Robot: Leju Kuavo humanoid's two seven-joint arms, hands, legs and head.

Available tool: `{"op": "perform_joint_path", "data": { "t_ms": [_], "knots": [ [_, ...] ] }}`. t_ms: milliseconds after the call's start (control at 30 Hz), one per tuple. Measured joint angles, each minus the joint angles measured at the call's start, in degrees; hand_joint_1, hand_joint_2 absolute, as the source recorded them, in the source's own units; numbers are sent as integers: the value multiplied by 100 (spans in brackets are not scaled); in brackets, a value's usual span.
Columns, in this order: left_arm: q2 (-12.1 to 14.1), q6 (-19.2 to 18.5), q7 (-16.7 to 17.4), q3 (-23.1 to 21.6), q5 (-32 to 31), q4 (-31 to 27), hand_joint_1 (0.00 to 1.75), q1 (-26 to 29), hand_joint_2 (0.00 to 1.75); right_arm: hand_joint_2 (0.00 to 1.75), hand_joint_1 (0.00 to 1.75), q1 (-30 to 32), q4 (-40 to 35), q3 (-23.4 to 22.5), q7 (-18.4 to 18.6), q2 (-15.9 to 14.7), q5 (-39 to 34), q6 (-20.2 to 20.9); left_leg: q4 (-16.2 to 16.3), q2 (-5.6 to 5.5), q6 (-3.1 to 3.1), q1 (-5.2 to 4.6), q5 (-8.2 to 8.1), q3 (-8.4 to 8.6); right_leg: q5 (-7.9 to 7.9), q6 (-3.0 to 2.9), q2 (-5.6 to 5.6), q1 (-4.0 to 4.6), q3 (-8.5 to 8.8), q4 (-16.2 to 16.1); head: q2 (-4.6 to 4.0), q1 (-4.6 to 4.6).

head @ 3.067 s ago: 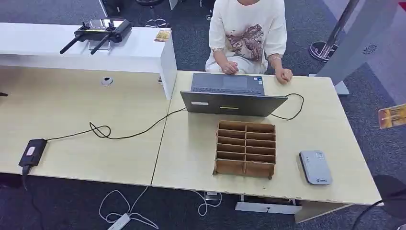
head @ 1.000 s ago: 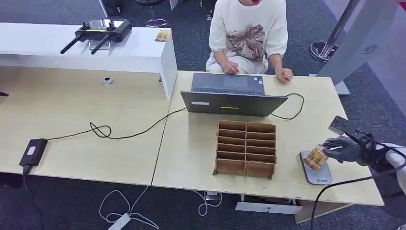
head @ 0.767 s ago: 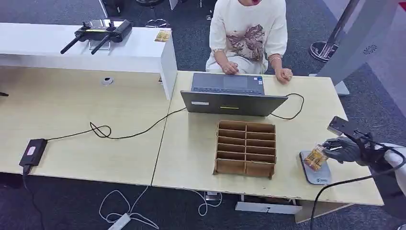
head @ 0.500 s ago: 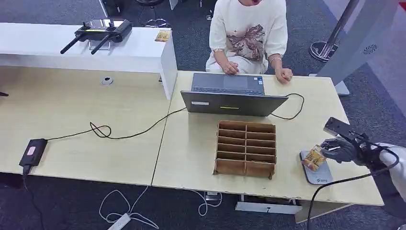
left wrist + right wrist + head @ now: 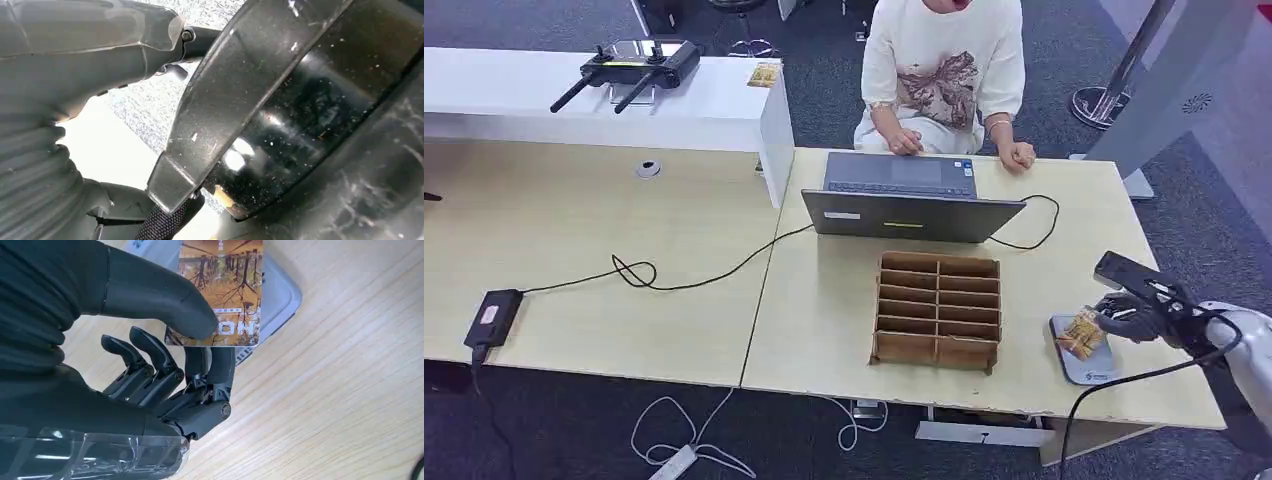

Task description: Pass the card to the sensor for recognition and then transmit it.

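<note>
**Card held over the sensor**

Our right hand pinches the card between the thick thumb, which presses on its printed face, and the darker fingers closed beneath it. In the right wrist view the remaining fingers curl in under the palm. Our left hand appears close up in its wrist view as a grey ribbed cover and thumb; we cannot tell how far its fingers are open or whether they hold anything.

The card sits over the grey card sensor, which lies flat near the right front corner of the light wooden table. Whether the card touches the sensor or hangs just above it, we cannot tell. The card carries an orange-brown tree picture. In the head view its long axis lies at a slant, one end toward our hand and the other toward the wooden compartment rack; it covers the sensor's far part.

The rack stands in the middle of the table, well apart from the sensor, and its compartments look empty. Beyond it stands an open laptop, where a seated person rests both hands on the table.
</note>
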Motion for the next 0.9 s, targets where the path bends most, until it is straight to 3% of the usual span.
{"op": "perform_joint_path", "data": {
  "t_ms": [167,467,900],
  "knots": [
    [0,4,0,0,0,0,0,0,175,175,175,-2,18,157,63,39,387,-363,0,0,0,0,0,0,0,0,0,0,0,0,0,0],
    [0,4,-2,0,0,0,0,0,175,175,175,1,66,275,28,127,559,-553,0,1,0,0,0,1,0,0,1,0,0,0,0,2],
    [0,4,-2,0,-9,0,0,1,175,175,175,3,111,297,-105,173,524,-553,0,1,0,0,0,2,0,0,1,0,0,0,0,2]
  ]
}}
